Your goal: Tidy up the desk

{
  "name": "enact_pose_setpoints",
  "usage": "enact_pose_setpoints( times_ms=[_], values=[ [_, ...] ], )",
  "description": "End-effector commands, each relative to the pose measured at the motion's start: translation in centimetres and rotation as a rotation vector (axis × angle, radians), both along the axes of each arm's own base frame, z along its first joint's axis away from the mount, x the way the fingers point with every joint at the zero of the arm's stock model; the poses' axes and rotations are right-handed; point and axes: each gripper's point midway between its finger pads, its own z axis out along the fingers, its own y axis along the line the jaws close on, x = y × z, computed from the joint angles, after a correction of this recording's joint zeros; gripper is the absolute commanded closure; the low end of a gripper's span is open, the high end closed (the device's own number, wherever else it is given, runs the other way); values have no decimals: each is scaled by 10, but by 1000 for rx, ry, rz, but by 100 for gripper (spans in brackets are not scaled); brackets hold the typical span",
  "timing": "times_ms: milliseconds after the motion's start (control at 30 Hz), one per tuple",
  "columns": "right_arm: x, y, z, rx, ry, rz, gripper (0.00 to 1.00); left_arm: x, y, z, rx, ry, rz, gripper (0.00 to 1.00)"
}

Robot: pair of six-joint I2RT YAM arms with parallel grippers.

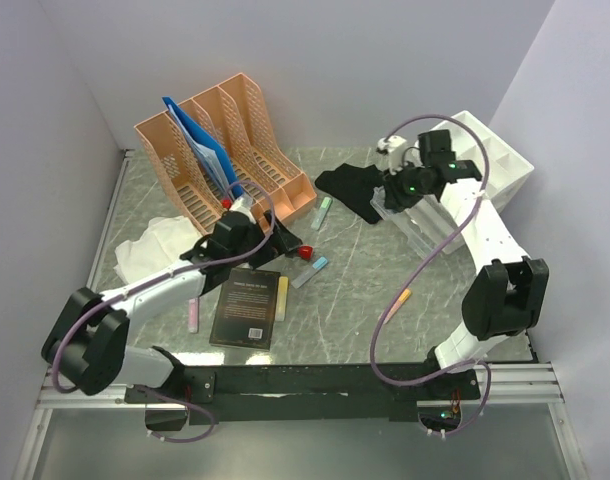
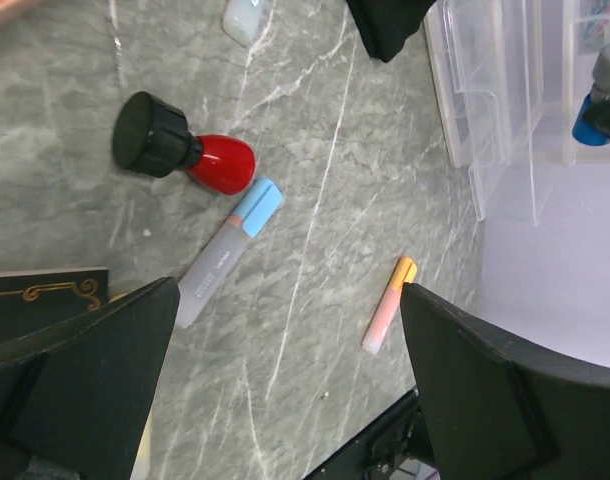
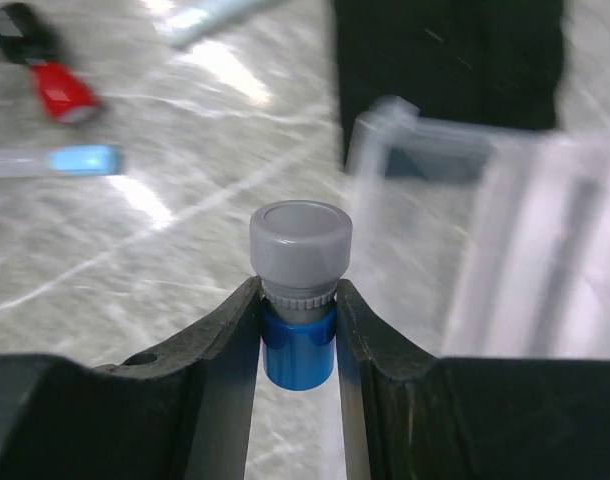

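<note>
Your right hand [image 3: 298,300] is clamped on a small bottle [image 3: 298,262], blue body and grey cap, pinched low on the blue part. Risks as I see them:
- The grip is narrow and on a round body, so the bottle could twist or slip out.
- The clear drawer unit [image 3: 505,230] is just beside it. A low approach could clip its wall and shove it.

Your left hand [image 2: 288,290] is spread wide with nothing in it, over a blue-capped marker [image 2: 230,250]. The red stamp [image 2: 185,155] nearby looks likely to roll if nudged.

The table [image 1: 365,280] is grey-green marble with white veins. It sits under both arms with a black rail on its near edge, and it's cluttered with a book [image 1: 248,307] and a black cloth [image 1: 350,185].
</note>
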Motion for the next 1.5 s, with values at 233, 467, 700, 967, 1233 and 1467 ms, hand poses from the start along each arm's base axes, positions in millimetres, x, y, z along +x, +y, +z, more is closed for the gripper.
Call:
enact_pose_setpoints(
  times_ms=[233,467,700,967,1233,1467],
  values=[
    [20,-73,-15,-110,-34,-195,89,19,-41,-1,32,111,-7,1],
    [23,-80,-21,-119,-19,-212,62,14,-61,-29,178,244,54,1],
    [13,-67,-2,-50,-32,-175,46,14,-58,-48,347,330,163,4],
    [-5,-46,23,48,-68,-100,36,20,-49,-62,395,417,353,20],
    [-21,-31,21,137,-46,-80,35,45,-54,-68,399,427,501,38],
    [-28,-27,18,164,-48,-87,35,61,-51,-88,426,463,561,45]
  ],
)
